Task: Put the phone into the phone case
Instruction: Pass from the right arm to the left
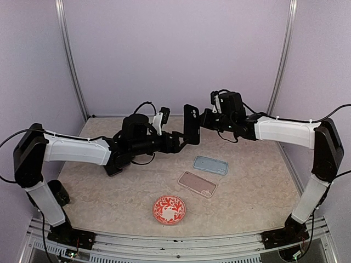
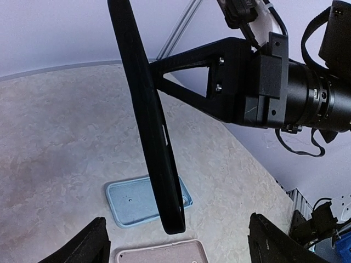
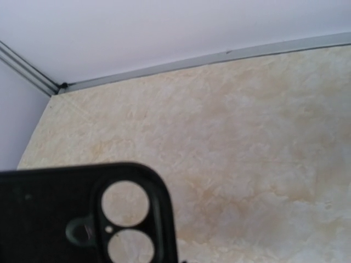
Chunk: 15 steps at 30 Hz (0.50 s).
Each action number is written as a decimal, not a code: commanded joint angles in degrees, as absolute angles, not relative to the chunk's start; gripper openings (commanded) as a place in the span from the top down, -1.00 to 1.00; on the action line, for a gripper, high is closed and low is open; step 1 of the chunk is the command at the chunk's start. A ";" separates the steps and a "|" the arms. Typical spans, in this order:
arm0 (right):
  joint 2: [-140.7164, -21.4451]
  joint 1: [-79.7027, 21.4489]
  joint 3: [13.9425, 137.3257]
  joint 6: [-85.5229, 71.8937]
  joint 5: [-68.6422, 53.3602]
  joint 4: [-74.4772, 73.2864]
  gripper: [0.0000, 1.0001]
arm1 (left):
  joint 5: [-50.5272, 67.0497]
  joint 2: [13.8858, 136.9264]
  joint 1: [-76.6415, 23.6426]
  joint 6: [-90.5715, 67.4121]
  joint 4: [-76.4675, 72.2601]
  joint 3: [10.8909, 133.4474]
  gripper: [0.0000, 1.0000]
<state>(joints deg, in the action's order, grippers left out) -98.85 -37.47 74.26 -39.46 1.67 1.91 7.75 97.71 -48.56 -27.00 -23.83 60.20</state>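
A black phone case [image 1: 191, 124] hangs upright in the air between the two arms. My right gripper [image 1: 201, 121] is shut on its upper part. The table shows through its round camera cut-outs [image 3: 125, 203], so the case is empty. In the left wrist view the case [image 2: 148, 120] is edge-on, and the right arm's finger [image 2: 192, 71] presses its far side. My left gripper [image 2: 178, 244] is open, with one fingertip on each side of the case's lower end and neither touching it. I cannot pick out the phone for certain.
A light blue case [image 1: 211, 164] and a glossy pink one [image 1: 197, 183] lie flat on the marble tabletop [image 1: 109, 186] below the grippers. A red patterned dish [image 1: 169, 209] sits nearer the front edge. A small black cylinder [image 1: 60, 192] stands by the left arm's base.
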 commanded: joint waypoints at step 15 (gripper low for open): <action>-95.19 -40.24 73.01 -40.66 5.54 4.87 1.00 | 7.72 102.08 -49.48 -29.44 -23.53 64.95 0.05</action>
<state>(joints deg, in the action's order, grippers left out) -97.60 -39.13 73.60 -40.18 4.27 2.96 7.84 101.45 -49.08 -29.39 -23.57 63.29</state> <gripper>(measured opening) 0.005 0.508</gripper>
